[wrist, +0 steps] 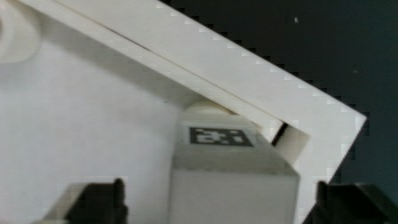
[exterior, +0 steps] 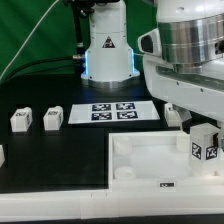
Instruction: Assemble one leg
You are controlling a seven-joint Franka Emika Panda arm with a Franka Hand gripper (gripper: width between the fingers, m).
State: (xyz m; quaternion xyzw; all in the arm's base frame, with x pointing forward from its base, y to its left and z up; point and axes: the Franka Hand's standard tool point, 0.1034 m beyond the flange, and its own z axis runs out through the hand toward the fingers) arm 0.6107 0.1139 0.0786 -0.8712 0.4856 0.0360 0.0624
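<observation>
A leg [wrist: 231, 160], a small white block with tags on its side faces, stands in a corner of the white tray [wrist: 107, 110], close to the corner socket. My gripper [wrist: 228, 198] is open. Its dark fingers [wrist: 98, 202] stand one on each side of the leg, with gaps between them and the block. In the exterior view the same leg [exterior: 205, 143] shows under my hand at the tray's [exterior: 150, 160] near corner on the exterior view's right. Two more legs [exterior: 22, 120] [exterior: 52, 118] stand on the black table at the exterior view's left.
The marker board [exterior: 118, 112] lies on the table behind the tray. The robot base [exterior: 108, 55] stands at the back. The arm's large body [exterior: 190, 60] fills the exterior view's upper right. Another white part [exterior: 2, 155] is cut off at the exterior view's left edge.
</observation>
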